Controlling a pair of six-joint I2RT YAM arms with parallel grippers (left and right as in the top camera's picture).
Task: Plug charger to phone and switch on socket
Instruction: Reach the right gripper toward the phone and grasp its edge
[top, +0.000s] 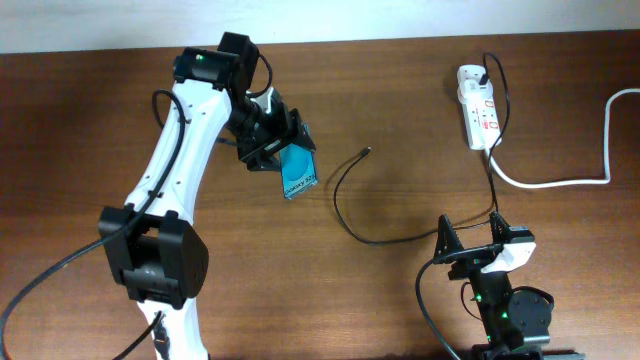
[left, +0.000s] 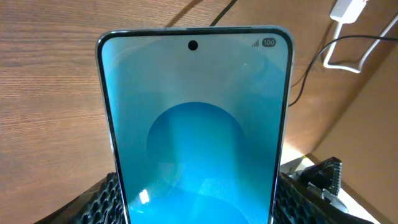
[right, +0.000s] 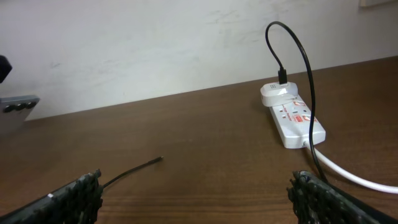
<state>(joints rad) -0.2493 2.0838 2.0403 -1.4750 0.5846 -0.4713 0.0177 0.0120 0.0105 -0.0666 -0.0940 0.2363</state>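
Note:
My left gripper (top: 282, 146) is shut on the phone (top: 298, 173), holding it off the table left of centre; its cyan-blue screen (left: 196, 124) fills the left wrist view between both fingers (left: 198, 205). The charger is a thin black cable (top: 345, 215) curving across the table, its metal-tipped plug (top: 369, 151) lying free to the right of the phone and showing in the right wrist view (right: 158, 159). Its other end runs to the socket (top: 477, 104), a white power strip at the far right (right: 292, 115). My right gripper (top: 470, 252) is open and empty near the front edge (right: 196, 199).
A thick white cord (top: 560, 180) runs from the power strip to the right edge. The black cable passes close to my right gripper's far finger (right: 314, 158). A pale wall (right: 155, 43) stands behind the table's back edge.

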